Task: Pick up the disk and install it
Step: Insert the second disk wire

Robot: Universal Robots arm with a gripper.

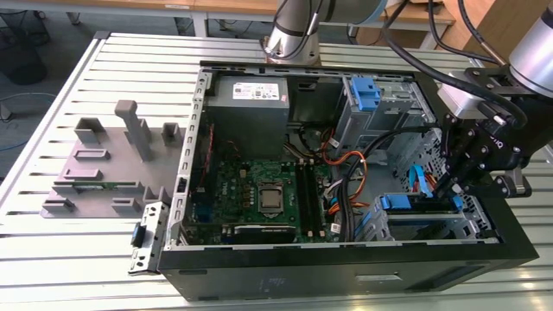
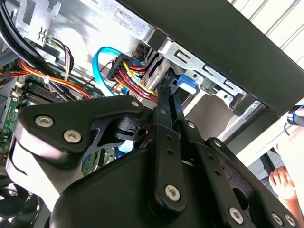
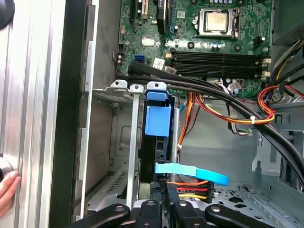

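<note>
Here, claw (image 1: pixel 455 188) lowered over drive cage (image 1: pixel 423 223), nearly shut.

Open PC case (image 1: pixel 346 262), motherboard (image 1: pixel 259 194) w/ CPU socket (image 1: pixel 270 197), grey PSU (image 1: pixel 250 97), grey stand (image 1: pixel 103 165)

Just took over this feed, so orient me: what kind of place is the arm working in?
Probably a lab or workshop bench for PC assembly. An open computer case lies on a slatted aluminium table, a grey plastic stand sits beside it, and the gripper is down at the case's drive bay.
</note>
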